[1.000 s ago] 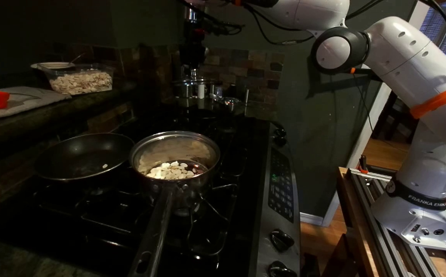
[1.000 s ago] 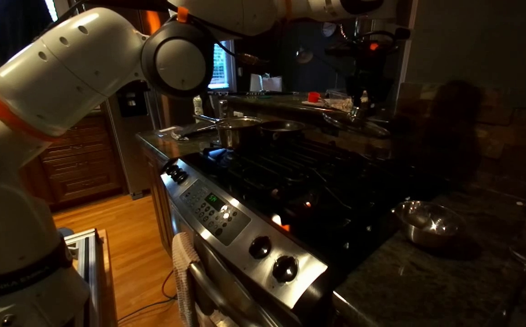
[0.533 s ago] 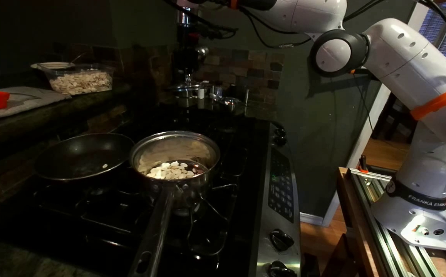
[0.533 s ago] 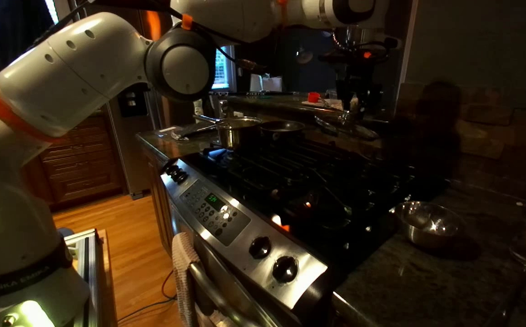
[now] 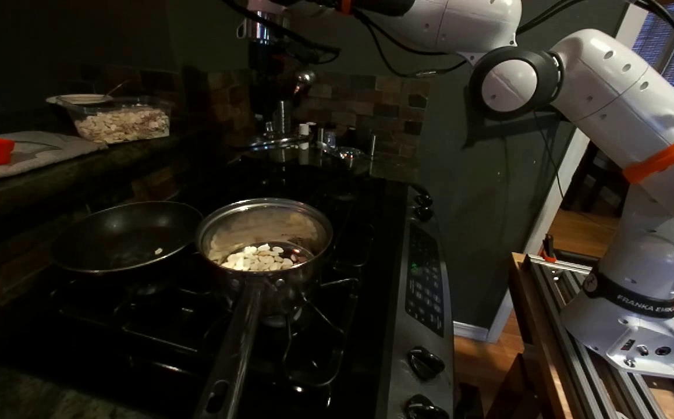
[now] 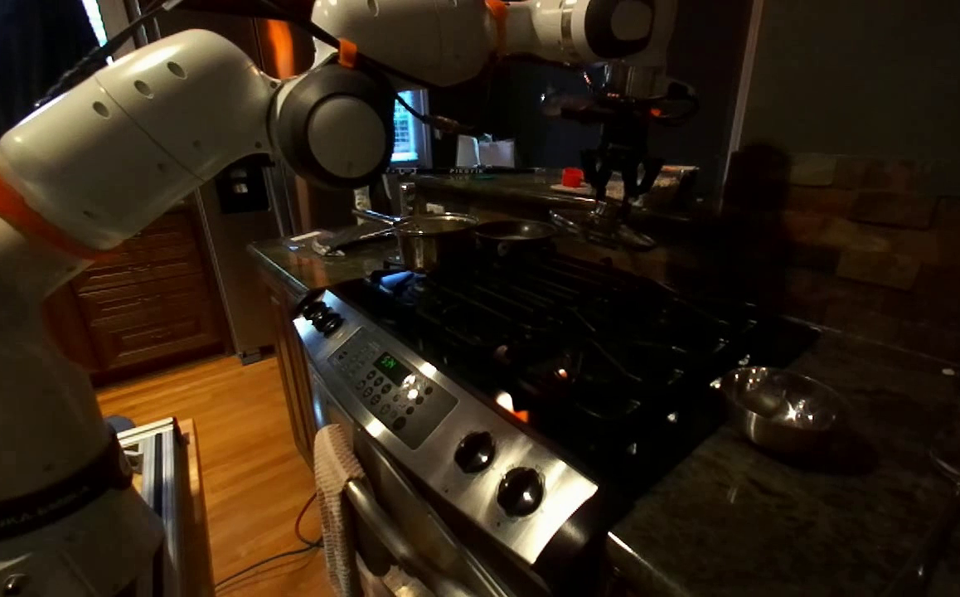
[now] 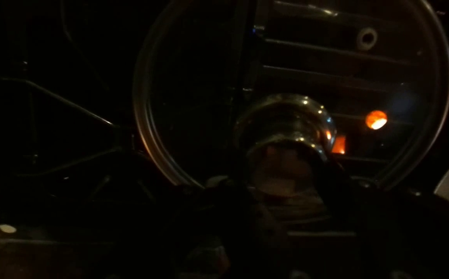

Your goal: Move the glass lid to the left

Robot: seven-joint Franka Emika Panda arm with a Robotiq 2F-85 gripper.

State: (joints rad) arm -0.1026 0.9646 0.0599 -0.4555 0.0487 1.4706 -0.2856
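Glass lid: held up, tilted, over the stove.
Gripper: pinching the lid's knob.
Lid edge: apart from grates, pot and frying pan.
Room: stove stretches between lid and pot.

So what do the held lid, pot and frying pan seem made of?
Lid: clear glass, apparently, since lines behind it show through; its shiny rim looks metal.
Pot: probably polished steel, judging by its bright, mirror-like glints.
Frying pan: perhaps metal with a dark coating, going by its soft sheen.

Dim kitchen, stove, saucepan, frying pan, wooden drawers
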